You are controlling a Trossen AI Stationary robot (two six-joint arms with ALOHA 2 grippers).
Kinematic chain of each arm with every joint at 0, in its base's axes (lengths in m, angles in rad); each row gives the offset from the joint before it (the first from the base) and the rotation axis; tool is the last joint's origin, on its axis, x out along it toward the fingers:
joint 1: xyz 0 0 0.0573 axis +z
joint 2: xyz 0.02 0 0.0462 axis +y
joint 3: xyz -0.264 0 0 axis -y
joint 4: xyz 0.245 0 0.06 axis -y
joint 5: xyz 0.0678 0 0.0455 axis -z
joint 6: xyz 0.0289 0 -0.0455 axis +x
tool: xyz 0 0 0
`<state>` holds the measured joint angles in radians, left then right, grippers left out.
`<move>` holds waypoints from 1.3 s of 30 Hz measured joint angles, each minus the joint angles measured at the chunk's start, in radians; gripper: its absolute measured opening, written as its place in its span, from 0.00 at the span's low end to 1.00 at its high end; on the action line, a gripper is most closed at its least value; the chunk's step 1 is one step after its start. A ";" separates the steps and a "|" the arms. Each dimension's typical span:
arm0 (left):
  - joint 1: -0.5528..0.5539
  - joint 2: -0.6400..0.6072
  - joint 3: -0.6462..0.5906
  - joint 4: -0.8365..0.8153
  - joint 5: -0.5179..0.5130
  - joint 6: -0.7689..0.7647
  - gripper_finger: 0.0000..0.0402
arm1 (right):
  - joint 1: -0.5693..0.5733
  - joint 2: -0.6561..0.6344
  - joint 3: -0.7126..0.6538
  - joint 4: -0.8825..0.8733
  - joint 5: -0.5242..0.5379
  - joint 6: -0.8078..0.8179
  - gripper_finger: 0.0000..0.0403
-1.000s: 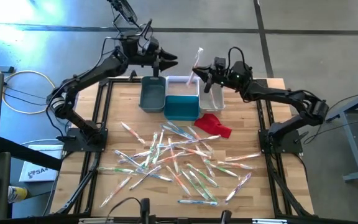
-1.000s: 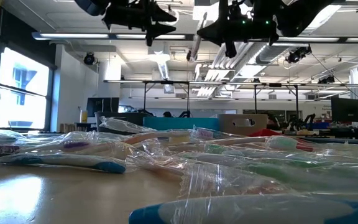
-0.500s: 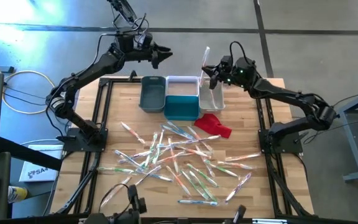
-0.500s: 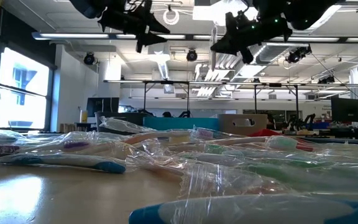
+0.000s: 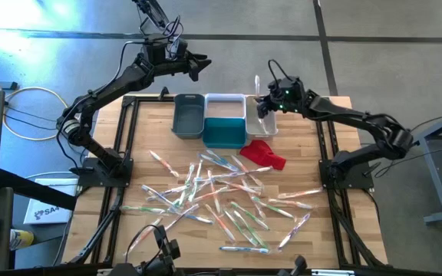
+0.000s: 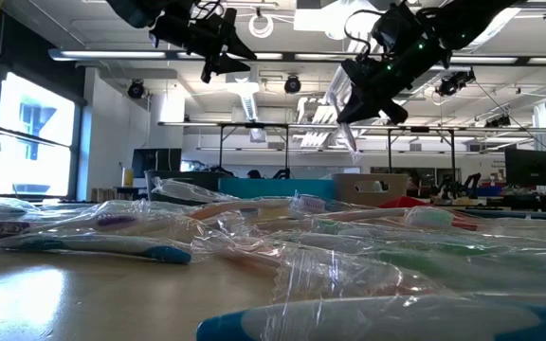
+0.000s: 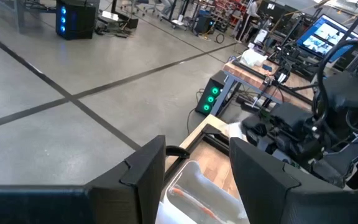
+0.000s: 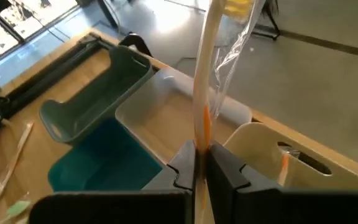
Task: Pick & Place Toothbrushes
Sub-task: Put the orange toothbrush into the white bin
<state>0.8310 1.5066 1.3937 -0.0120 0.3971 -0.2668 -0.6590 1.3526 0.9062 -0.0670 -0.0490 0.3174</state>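
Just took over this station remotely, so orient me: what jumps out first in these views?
The right gripper, shut on an orange-handled wrapped toothbrush, holds it upright above the light grey bin at the table's far right. Dozens more wrapped toothbrushes lie scattered across the near half of the wooden table. The left gripper waits open, raised beyond the far edge near the dark grey bin.

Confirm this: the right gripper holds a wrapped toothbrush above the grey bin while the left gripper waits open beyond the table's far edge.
Yes. The right gripper holds the wrapped toothbrush above the light grey bin, not the white bin, as the high view shows. The left gripper does wait open beyond the far edge.
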 joint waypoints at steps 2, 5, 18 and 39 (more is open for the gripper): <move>0.000 0.000 0.000 -0.001 0.000 0.000 0.44 | 0.000 0.016 0.000 -0.014 0.021 -0.001 0.02; -0.001 0.000 0.000 -0.017 0.000 0.000 0.44 | 0.007 0.055 0.000 -0.016 0.060 -0.006 0.02; -0.001 0.000 0.000 -0.050 0.001 0.000 0.44 | 0.011 0.209 0.000 -0.038 0.099 -0.002 0.02; 0.000 0.000 0.000 -0.051 0.001 0.000 0.44 | 0.011 0.309 0.000 -0.072 0.072 0.002 0.18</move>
<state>0.8307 1.5069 1.3937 -0.0630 0.3978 -0.2670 -0.6479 1.6615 0.9062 -0.1394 0.0231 0.3199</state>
